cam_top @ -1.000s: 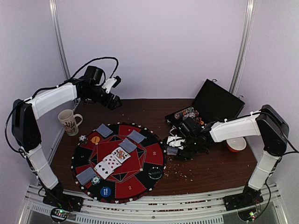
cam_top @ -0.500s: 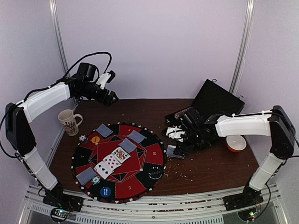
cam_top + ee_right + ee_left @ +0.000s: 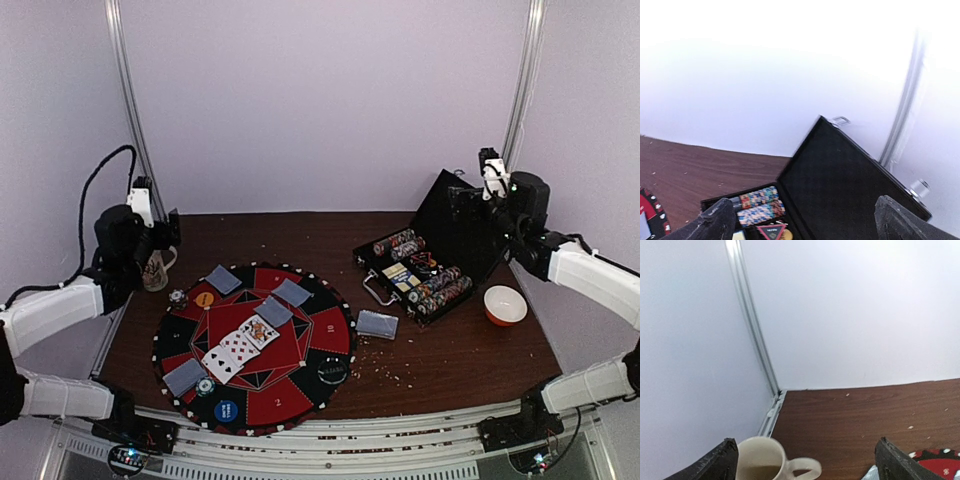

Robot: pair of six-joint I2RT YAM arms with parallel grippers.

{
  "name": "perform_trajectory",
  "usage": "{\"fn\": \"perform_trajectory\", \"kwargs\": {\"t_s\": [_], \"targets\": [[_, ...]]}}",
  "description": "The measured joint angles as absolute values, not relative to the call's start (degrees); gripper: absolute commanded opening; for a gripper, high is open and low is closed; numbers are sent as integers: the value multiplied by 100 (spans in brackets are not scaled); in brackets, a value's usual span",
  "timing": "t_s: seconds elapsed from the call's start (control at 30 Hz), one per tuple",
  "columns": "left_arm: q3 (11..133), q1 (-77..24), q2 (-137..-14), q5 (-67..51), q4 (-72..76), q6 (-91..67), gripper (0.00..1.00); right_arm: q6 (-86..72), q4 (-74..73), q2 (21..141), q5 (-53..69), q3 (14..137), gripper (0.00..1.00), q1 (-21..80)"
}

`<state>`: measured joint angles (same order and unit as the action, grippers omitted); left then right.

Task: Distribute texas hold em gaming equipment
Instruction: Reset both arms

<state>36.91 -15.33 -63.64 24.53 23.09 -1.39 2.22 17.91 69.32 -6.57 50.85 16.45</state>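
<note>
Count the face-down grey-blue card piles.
5 card piles: four on the mat, at its far-left edge, far side, centre and near-left edge; one just right of it.

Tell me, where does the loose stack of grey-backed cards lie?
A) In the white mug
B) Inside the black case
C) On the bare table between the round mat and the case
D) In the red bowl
C: the card stack lies flat on the wooden table, just right of the round mat and in front of the open case.
</note>
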Motion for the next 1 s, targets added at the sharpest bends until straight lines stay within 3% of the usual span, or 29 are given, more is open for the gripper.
{"fn": "perform_trajectory", "kwargs": {"t_s": [0.17, 0.5, 0.67, 1.0], "targets": [[2543, -1531, -6689, 3326, 3411, 75, 98, -257, 2624, 6447, -978, 3607, 100, 668], [1201, -1531, -7795, 3697, 6088, 375, 98, -443, 4167, 6329, -1291, 1826, 100, 436], [1083, -1531, -8801, 3662, 7402, 580, 98, -436, 5201, 6702, -1426, 1354, 100, 436], [888, -1455, -8868, 3341, 8187, 650, 98, -408, 7166, 8128, -956, 858, 100, 440]]}}
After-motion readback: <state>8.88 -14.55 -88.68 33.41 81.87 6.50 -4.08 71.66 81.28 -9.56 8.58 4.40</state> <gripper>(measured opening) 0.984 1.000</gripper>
